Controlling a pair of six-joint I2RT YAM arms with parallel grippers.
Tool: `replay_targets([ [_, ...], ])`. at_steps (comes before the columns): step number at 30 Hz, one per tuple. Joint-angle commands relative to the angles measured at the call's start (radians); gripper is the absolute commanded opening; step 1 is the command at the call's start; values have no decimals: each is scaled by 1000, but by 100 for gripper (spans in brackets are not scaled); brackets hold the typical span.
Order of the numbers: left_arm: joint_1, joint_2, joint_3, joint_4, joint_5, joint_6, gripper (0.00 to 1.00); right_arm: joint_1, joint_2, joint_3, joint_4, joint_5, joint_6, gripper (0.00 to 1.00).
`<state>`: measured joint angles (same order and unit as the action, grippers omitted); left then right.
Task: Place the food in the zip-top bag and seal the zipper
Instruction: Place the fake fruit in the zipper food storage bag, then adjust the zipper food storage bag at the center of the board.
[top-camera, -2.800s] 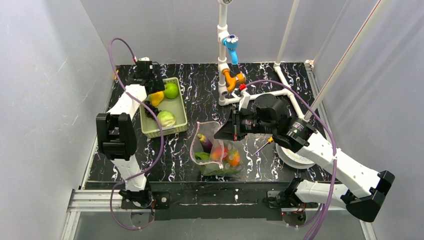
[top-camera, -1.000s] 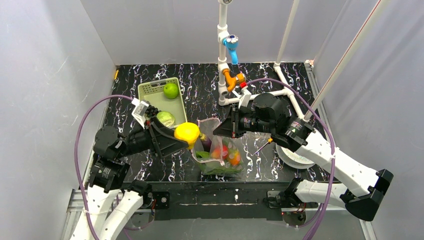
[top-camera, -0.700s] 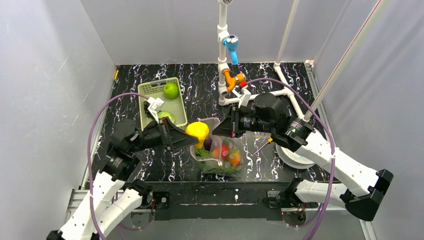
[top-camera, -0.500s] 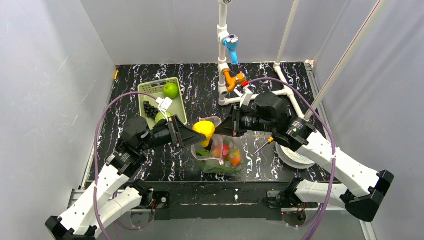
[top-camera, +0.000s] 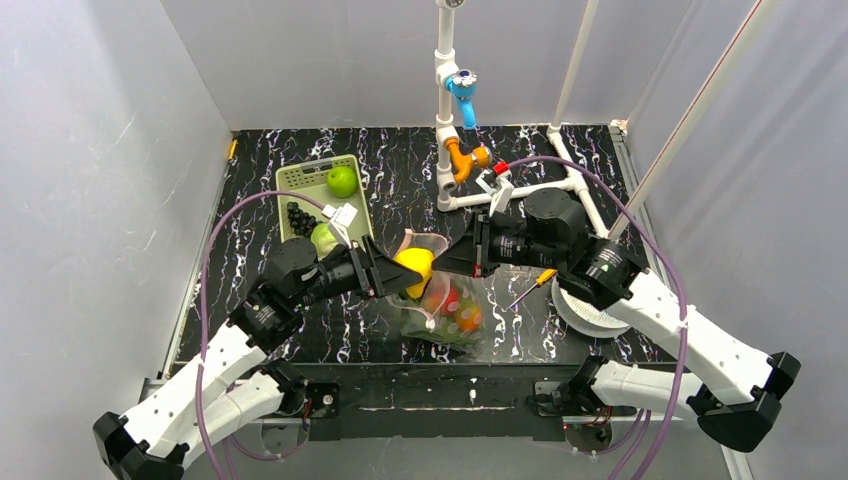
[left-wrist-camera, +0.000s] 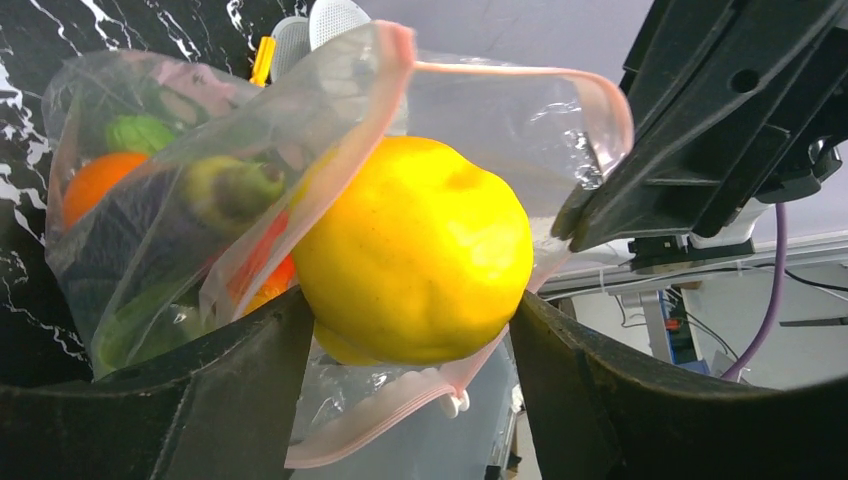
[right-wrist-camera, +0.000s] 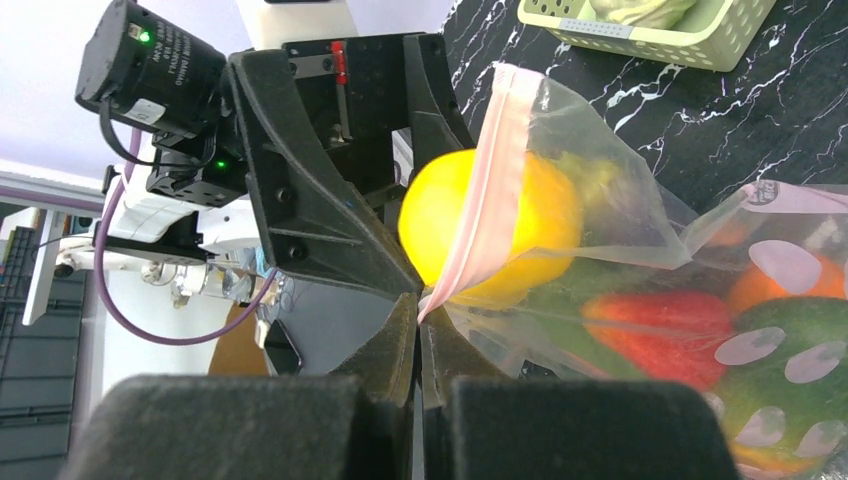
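My left gripper (top-camera: 405, 277) is shut on a yellow toy fruit (top-camera: 415, 266) and holds it in the open mouth of the clear zip-top bag (top-camera: 445, 315). In the left wrist view the yellow fruit (left-wrist-camera: 415, 262) sits between my fingers, with the bag's pinkish zipper strip (left-wrist-camera: 400, 50) around it. My right gripper (top-camera: 470, 258) is shut on the bag's mouth edge; the right wrist view shows the pink zipper (right-wrist-camera: 480, 190) pinched between its fingers (right-wrist-camera: 395, 330). Red, orange and green food (right-wrist-camera: 650, 320) lies inside the bag.
A light-green slotted basket (top-camera: 300, 185) at the back left holds a green apple (top-camera: 342, 181), dark grapes (top-camera: 297, 217) and a pale green piece (top-camera: 322, 238). A white pipe frame (top-camera: 447, 120) with blue and orange fittings stands behind. A white disc (top-camera: 585, 312) lies at the right.
My left arm has carried the yellow fruit from the basket rightward to the bag's mouth. The right gripper has kept hold of the bag edge and stayed nearly in place.
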<state>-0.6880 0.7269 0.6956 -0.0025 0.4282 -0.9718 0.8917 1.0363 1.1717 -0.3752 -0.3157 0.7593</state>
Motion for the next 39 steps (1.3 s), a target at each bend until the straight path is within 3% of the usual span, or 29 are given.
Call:
replay_targets([
  [1,-6,-26,37,-74,14,72,72,5,-49,52,70,-3,-8,1],
  [4,-7,-29,128,-209,30,180,81,5,-59,44,62,2,-11,1],
  [6,-6,-20,181,-293,34,229,97,6,-66,37,63,2,-12,1],
  [11,-7,2,244,-417,24,260,98,5,-69,32,66,2,-15,1],
  [19,-6,-54,297,-603,-126,361,81,4,-75,22,51,-8,-33,1],
  [24,-7,-20,265,-591,-101,328,80,4,-38,43,49,-58,-45,1],
  [30,-6,-69,277,-605,-171,349,79,4,-11,51,33,-80,-52,1],
  [39,-7,-53,165,-489,-62,264,55,7,44,52,68,-111,-43,1],
])
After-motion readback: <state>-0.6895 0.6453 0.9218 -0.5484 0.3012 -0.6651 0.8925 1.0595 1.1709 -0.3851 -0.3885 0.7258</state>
